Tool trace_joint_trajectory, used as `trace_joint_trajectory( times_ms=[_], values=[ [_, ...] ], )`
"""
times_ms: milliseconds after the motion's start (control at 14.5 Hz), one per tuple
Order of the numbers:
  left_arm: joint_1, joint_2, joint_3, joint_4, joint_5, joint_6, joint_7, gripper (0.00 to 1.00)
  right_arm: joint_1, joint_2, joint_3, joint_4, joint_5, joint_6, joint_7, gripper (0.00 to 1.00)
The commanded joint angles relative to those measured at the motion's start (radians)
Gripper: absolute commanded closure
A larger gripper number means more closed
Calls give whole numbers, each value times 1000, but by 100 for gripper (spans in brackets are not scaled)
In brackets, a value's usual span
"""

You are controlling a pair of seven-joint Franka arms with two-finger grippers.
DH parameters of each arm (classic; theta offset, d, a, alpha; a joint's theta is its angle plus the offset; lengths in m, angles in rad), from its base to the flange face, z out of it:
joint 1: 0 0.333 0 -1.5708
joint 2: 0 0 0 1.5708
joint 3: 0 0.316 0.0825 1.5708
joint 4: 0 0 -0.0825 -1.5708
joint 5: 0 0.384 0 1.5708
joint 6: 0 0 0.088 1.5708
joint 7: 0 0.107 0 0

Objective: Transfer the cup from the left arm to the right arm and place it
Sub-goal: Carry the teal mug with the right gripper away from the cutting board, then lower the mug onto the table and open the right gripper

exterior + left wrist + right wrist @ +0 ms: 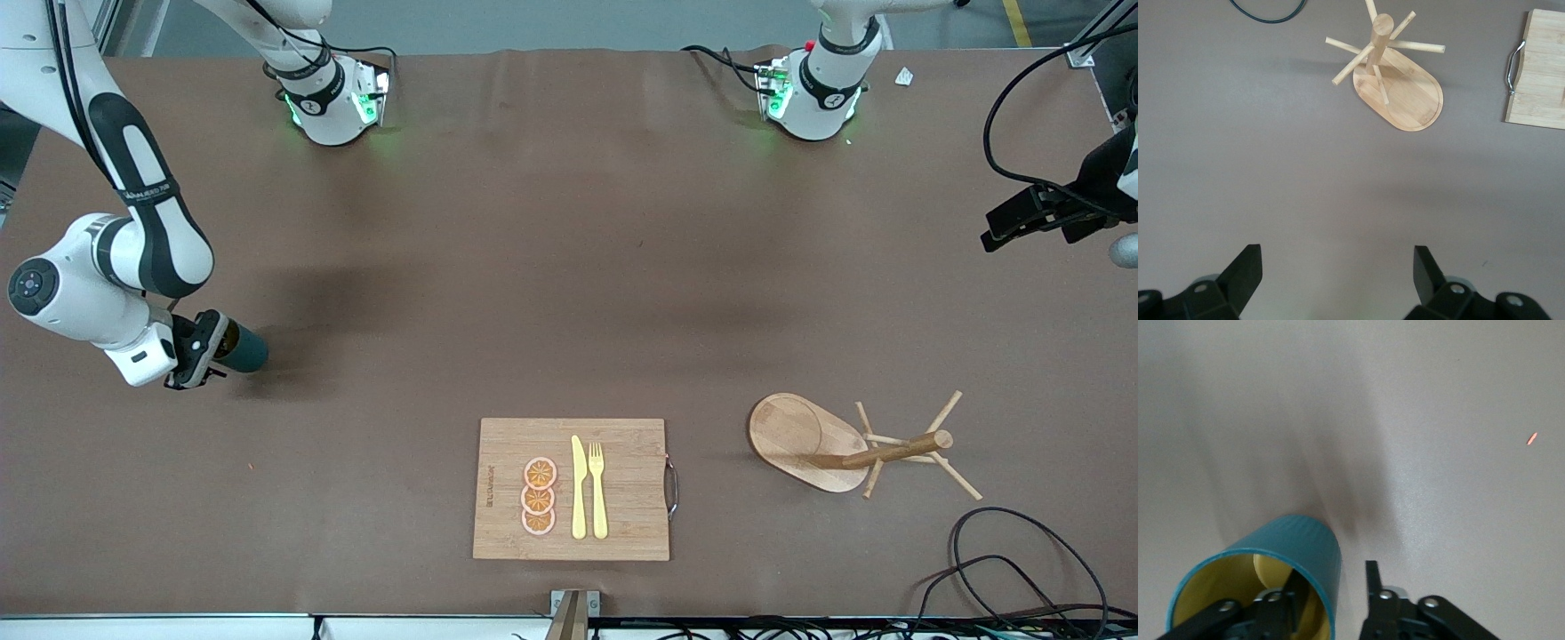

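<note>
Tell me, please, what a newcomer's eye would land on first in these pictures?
Probably the right gripper, low over the table at the right arm's end, opening to release the teal cup, one finger inside the rim and one outside. Next comes the wooden cutting board near the front camera, carrying three orange slices, a yellow knife and fork, with the wooden peg rack beside it. The left gripper waits open above the table.

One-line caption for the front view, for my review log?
Right gripper releases the teal cup at the right arm's end of the table; left gripper waits open, above the opposite end.
</note>
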Motion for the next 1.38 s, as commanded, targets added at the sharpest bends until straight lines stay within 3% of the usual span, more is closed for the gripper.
trace_joint_trajectory(
  times_ms=[0, 206, 413, 550, 688, 1032, 1307],
  values=[
    [8, 2, -6, 9, 13, -5, 9, 0, -19, 9, 17, 24, 24, -21, -25, 0],
    [8, -1, -4, 10, 13, -5, 7, 0, -16, -11, 17, 60, 24, -127, -28, 0],
    [10, -1, -4, 10, 13, -5, 15, 0, -18, -103, 19, 77, 35, -178, 2, 0],
    [14, -1, -4, 7, 12, -11, 15, 0, -22, -117, 15, 106, 108, -297, 97, 0],
    [11, -4, -12, 7, 12, -28, 13, 0, -24, -184, 9, 108, 164, -341, 248, 0],
    [5, -15, -38, -17, 7, -24, 13, 0, -24, -351, 5, 100, 162, -497, 659, 0],
    [5, -38, -69, -40, 6, -25, 12, 0, -4, -486, 15, 50, 162, -620, 1100, 0]
  ],
)
